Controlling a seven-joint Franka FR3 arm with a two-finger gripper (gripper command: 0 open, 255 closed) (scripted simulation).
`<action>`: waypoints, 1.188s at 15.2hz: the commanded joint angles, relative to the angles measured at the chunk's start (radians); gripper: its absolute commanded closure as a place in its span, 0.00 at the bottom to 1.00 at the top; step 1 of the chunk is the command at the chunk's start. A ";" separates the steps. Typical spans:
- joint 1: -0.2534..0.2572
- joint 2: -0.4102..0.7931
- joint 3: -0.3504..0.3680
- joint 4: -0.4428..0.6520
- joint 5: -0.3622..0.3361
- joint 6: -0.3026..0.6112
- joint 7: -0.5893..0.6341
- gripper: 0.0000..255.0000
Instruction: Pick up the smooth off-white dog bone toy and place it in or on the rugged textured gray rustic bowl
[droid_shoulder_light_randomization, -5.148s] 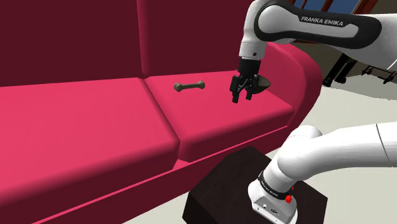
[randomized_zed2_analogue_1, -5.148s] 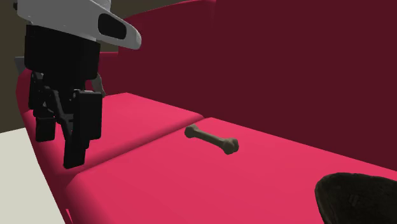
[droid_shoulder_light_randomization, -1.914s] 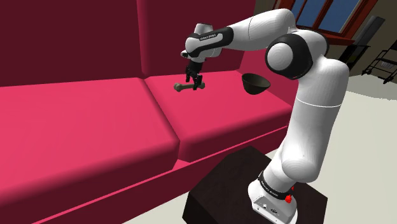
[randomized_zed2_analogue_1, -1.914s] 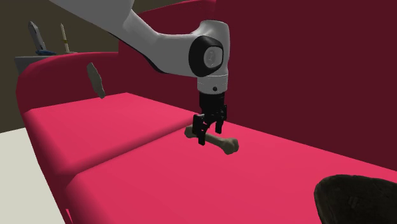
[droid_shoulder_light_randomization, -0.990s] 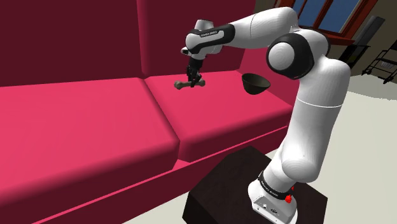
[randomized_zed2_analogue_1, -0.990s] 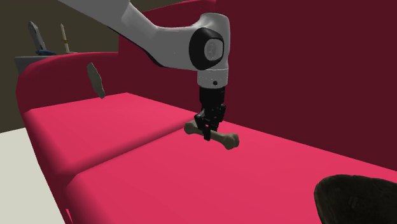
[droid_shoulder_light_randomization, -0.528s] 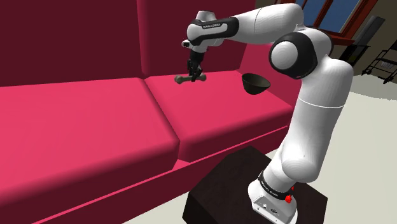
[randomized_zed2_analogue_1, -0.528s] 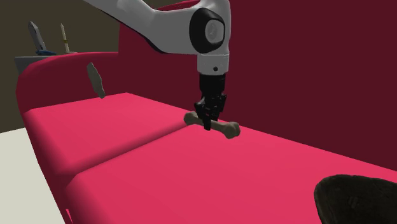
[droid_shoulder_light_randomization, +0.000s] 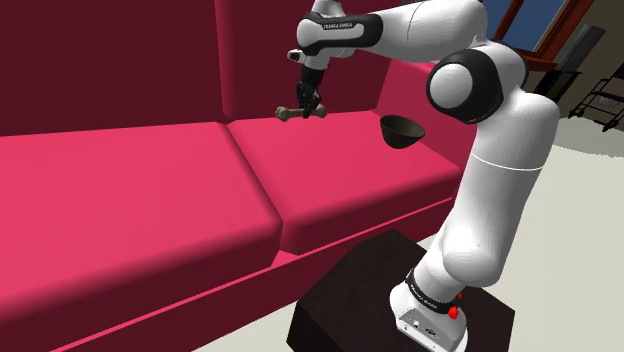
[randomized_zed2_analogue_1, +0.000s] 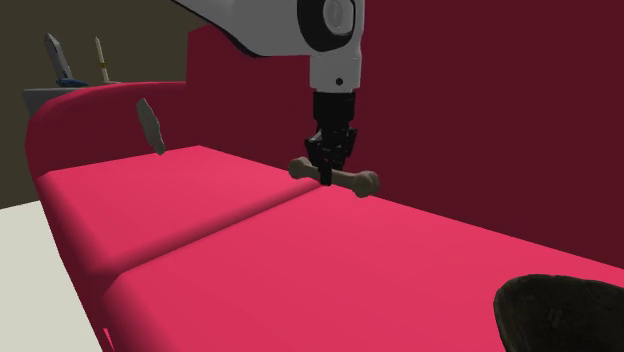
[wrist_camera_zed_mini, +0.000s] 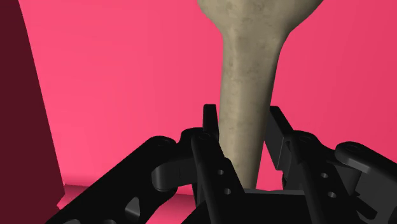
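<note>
Since the frame half a second back, we see the bone (droid_shoulder_light_randomization: 288, 113) higher. It now hangs clear of the sofa (droid_shoulder_light_randomization: 150, 200) seat, where before it sat just above the cushion, and the arm has risen with it.

The gripper (droid_shoulder_light_randomization: 306, 107) is clamped on the bone's shaft, about mid-length. In the wrist view both fingers press against the pale shaft (wrist_camera_zed_mini: 245, 95), with the gripper (wrist_camera_zed_mini: 243, 122) closed around it. In the second exterior view the bone (randomized_zed2_analogue_1: 352, 180) lies roughly level across the gripper (randomized_zed2_analogue_1: 325, 175), one knob out to each side, in front of the dark red backrest.

By our reading, the pick is done: grasped, lifted, and off the cushion. The carry and the drop are still to come.

The bowl (droid_shoulder_light_randomization: 402, 131) rests on the seat well apart from the bone, toward the shoulder view's right, near the armrest. In the second exterior view the bowl (randomized_zed2_analogue_1: 565, 315) is dark and rough, at the lower right corner. It holds nothing that we can see.

We judge the task to be near its halfway mark. What is left is to bring the bone over the bowl, lower it and let go.
</note>
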 joint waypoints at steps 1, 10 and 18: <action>-0.002 0.002 -0.001 0.033 0.000 -0.031 0.001 1.00; -0.010 0.012 -0.004 0.167 0.002 -0.156 0.006 1.00; -0.039 -0.038 -0.026 0.158 -0.010 -0.197 -0.043 1.00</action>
